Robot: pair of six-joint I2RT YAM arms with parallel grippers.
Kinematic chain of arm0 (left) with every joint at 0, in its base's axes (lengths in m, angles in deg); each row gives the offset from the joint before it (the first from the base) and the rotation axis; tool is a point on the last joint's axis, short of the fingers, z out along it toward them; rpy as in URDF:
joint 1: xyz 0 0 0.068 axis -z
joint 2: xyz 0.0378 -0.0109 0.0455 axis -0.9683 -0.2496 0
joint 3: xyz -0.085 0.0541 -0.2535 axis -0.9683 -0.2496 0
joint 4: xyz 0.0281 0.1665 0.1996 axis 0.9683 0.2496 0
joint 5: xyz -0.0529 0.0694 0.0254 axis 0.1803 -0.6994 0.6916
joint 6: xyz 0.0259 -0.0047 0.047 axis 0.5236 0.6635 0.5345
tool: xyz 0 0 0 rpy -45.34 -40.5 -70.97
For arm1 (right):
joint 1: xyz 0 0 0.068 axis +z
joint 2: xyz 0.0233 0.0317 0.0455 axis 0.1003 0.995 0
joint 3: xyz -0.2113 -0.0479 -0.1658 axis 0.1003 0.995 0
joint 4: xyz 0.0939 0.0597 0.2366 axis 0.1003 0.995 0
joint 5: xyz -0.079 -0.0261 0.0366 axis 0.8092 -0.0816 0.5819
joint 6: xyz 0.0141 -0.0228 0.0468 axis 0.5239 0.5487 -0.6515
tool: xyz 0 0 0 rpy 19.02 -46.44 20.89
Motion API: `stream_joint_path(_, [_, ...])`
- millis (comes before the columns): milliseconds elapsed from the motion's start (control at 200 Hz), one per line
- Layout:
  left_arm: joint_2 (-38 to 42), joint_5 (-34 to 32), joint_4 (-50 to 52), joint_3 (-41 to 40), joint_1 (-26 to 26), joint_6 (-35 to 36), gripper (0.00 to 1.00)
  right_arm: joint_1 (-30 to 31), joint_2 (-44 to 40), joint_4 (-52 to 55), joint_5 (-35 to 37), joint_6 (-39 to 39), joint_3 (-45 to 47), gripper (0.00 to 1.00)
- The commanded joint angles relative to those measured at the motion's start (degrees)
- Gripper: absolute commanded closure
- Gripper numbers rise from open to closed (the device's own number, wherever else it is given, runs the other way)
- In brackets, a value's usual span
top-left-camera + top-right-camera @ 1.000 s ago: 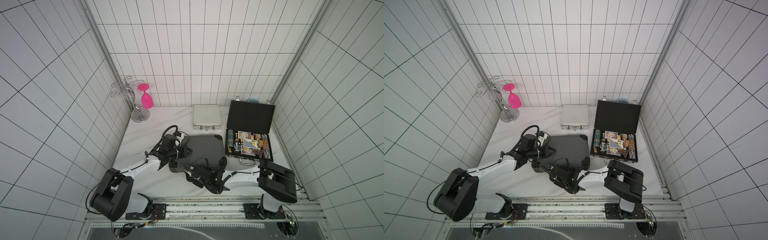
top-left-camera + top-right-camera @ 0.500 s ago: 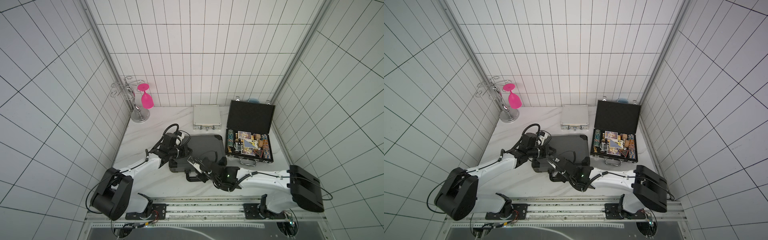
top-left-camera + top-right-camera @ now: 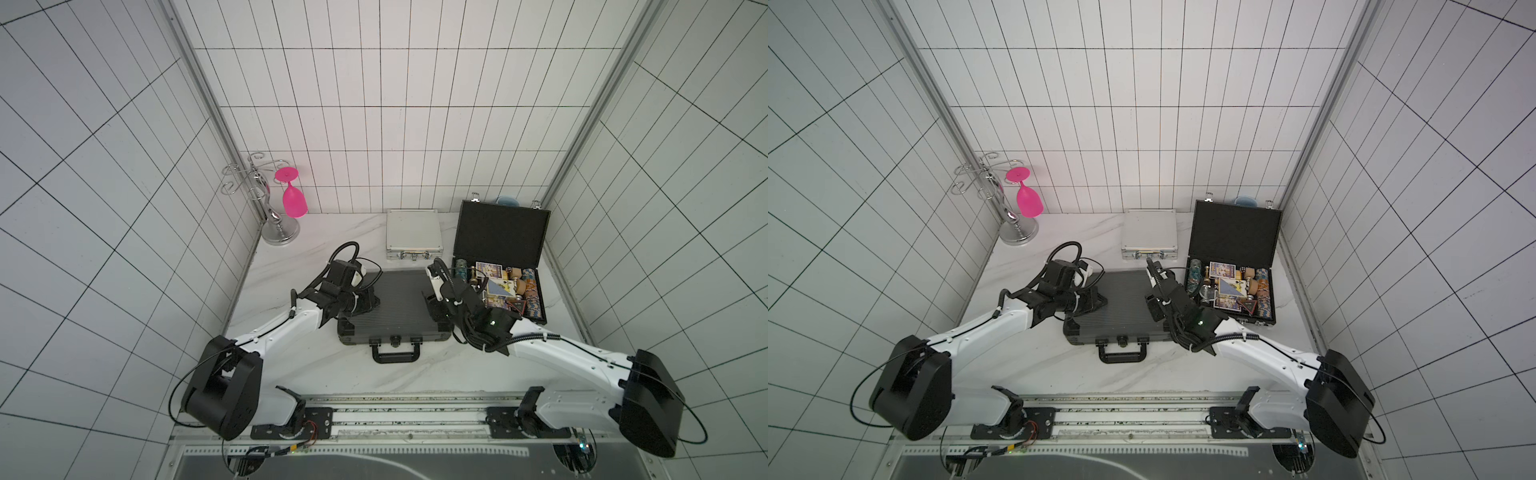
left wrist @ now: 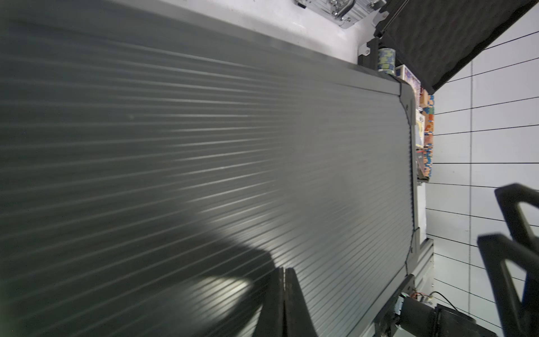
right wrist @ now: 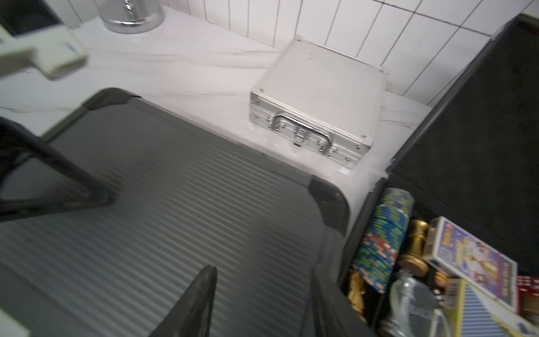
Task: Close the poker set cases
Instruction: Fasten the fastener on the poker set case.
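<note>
The fingers [image 4: 296, 300] of the left gripper [image 4: 284, 272] are pressed together with nothing between them, their tips over the ribbed lid of the dark grey case [image 3: 395, 305]. The right gripper [image 5: 262, 277] hangs over that case's right edge, its fingers [image 5: 198, 297] spread and empty. The dark grey case lies shut, handle toward the robot, and the silver aluminium case [image 3: 413, 235] just behind it is shut too. Only the black case [image 3: 541, 299], just right of the dark grey case, stands open, its foam-lined lid [image 3: 500, 232] upright near the back wall. Trouble is likeliest there: card boxes [image 3: 490, 270] and chips [image 3: 530, 284] look heaped above the rim and could stop the lid short, and a lid tipped forward could drop onto the right gripper. Room behind the lid looks tight, and the side wall is close. Bare tabletop [image 3: 332, 374] lies in front of and left of the dark grey case.
</note>
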Motion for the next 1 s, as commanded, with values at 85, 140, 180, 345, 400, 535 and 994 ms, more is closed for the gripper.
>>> stream_joint_path(85, [-1.73, -9.02, 13.90, 1.35, 0.02, 3.00, 0.66, -7.23, 3.40, 9.87, -8.18, -4.99, -7.36, 0.36])
stream_joint_path(140, [-1.02, -8.97, 13.99, 2.08, 0.01, 3.13, 0.58, -8.28, 3.86, 9.97, -8.85, -5.27, -7.24, 0.34])
stream_joint_path(180, [-0.31, -8.99, 14.23, 2.85, 0.02, 3.20, 0.54, -9.14, 4.05, 10.04, -9.40, -5.50, -7.17, 0.34])
stream_joint_path(345, [2.00, -12.20, 18.26, 6.65, -0.07, 5.02, 0.46, -11.37, 3.87, 10.32, -10.78, -6.90, -7.15, 0.28])
stream_joint_path(400, [2.34, -15.06, 20.30, 7.48, -0.32, 5.90, 0.44, -11.93, 3.69, 10.32, -11.35, -7.33, -7.20, 0.26])
stream_joint_path(535, [3.15, -18.54, 22.12, 6.89, -2.60, 7.45, 0.40, -12.67, 3.16, 11.62, -14.61, -8.70, -8.41, 0.11])
stream_joint_path(994, [13.00, -25.78, 23.18, 1.96, 17.71, 9.01, 0.49, -13.03, 2.56, 9.18, -18.16, -8.05, -6.66, 0.12])
